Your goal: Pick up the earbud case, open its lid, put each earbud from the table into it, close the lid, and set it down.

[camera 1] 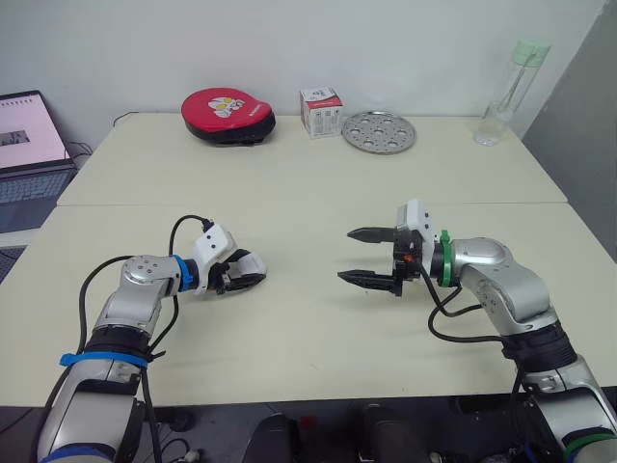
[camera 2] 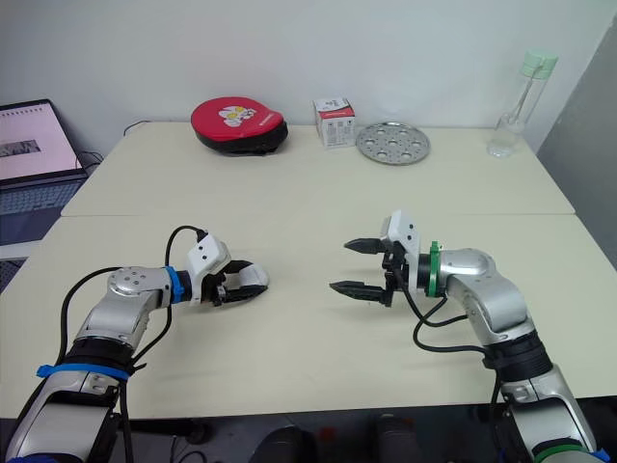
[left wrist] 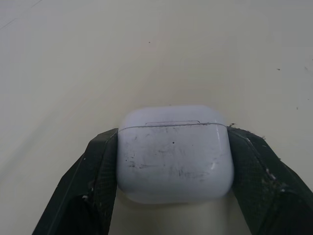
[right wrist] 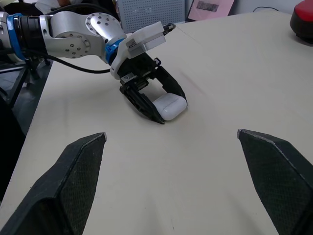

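Note:
The white earbud case (left wrist: 173,154) has its lid closed, and the lid seam runs across its upper part. My left gripper (camera 1: 255,272) is shut on the earbud case, with one black finger (left wrist: 95,166) pressed on each side. The case (right wrist: 171,105) sits low, at the surface of the cream table (camera 1: 308,328), front left of centre. My right gripper (camera 1: 345,255) is open and holds nothing. It hovers to the right of the case, a hand's width away, with its fingertips pointing toward it.
Along the far side of the table lie a red round pouch (camera 1: 228,116), a small white box (camera 1: 321,112), a perforated metal disc (camera 1: 378,131) and a clear bottle (camera 1: 506,92). A laptop (camera 1: 29,154) stands off the table's left edge.

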{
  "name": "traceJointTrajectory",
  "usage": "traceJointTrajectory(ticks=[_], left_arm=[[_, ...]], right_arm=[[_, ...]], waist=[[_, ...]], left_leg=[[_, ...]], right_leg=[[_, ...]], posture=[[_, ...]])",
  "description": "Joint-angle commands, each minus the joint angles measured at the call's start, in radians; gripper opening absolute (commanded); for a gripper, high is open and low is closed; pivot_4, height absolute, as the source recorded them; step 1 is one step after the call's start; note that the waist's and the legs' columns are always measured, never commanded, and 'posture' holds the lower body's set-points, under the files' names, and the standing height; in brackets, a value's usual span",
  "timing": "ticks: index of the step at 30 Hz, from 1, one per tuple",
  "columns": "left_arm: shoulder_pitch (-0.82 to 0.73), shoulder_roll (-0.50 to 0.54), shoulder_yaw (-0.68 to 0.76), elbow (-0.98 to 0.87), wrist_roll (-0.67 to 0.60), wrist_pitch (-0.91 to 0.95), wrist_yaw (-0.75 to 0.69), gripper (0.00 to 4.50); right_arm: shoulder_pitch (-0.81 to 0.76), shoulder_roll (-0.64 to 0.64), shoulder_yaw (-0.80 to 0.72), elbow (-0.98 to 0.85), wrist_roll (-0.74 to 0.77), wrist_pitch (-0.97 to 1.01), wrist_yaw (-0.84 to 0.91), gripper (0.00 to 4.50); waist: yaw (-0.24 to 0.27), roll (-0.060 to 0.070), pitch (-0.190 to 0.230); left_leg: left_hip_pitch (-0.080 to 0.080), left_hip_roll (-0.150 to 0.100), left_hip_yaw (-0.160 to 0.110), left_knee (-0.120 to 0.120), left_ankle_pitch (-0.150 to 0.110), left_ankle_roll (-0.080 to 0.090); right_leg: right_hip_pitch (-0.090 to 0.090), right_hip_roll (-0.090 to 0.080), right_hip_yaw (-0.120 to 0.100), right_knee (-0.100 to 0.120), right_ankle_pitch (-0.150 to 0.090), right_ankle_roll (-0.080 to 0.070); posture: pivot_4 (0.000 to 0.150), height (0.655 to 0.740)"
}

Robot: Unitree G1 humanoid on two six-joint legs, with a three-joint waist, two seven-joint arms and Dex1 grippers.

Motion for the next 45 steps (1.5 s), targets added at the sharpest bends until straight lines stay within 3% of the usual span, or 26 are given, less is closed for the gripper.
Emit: traceJointTrajectory(ticks=[1,9,18,27,35,45], left_arm=[[-0.004,0.016,0.001,-0.039,0.006,-0.017,-0.029,2.80],[-0.106,-0.069,0.029,-0.147,-0.022,-0.128,0.008,2.80],[-0.230,-0.131,-0.019,-0.022,0.131,-0.717,0.124,2.80],[-0.351,-0.150,-0.076,0.180,0.310,-1.129,0.306,2.80],[-0.421,-0.146,-0.099,0.280,0.461,-1.308,0.487,2.80],[-0.466,-0.140,-0.131,0.337,0.586,-1.388,0.669,2.80]], right_arm=[[-0.009,-0.013,-0.040,-0.028,0.009,0.009,-0.008,4.50],[-0.060,0.015,-0.146,-0.013,0.126,0.187,-0.086,4.50],[-0.106,0.034,-0.222,0.063,0.215,0.397,-0.160,4.50],[-0.159,0.096,-0.271,0.039,0.324,0.577,-0.256,4.50],[-0.162,0.131,-0.284,0.003,0.372,0.643,-0.319,4.50],[-0.192,0.178,-0.305,0.013,0.413,0.683,-0.385,4.50]], waist=[[0.000,0.000,0.000],[0.016,0.000,0.000],[0.020,0.000,0.000],[0.020,0.000,0.000],[0.020,0.000,0.000],[0.018,0.000,0.000]], left_leg=[[0.000,0.000,0.000,0.000,0.000,0.000],[-0.001,0.000,0.000,0.001,0.000,0.000],[-0.001,0.000,0.000,0.000,0.000,0.000],[-0.001,0.000,0.001,0.000,0.000,0.000],[-0.001,0.000,0.001,0.000,0.000,0.000],[-0.001,0.000,0.000,0.000,0.000,0.000]], right_leg=[[0.000,0.000,0.000,0.000,0.000,0.000],[0.000,0.000,0.000,-0.001,0.000,0.000],[0.000,0.000,0.000,0.000,0.000,0.000],[0.000,0.000,0.000,-0.001,0.000,0.000],[0.000,0.000,0.000,-0.001,0.001,0.000],[-0.001,0.000,-0.001,-0.001,0.001,0.000]], posture=[[0.150,0.7400],[0.150,0.7400],[0.150,0.7400],[0.150,0.7400],[0.150,0.7400],[0.150,0.7400]])
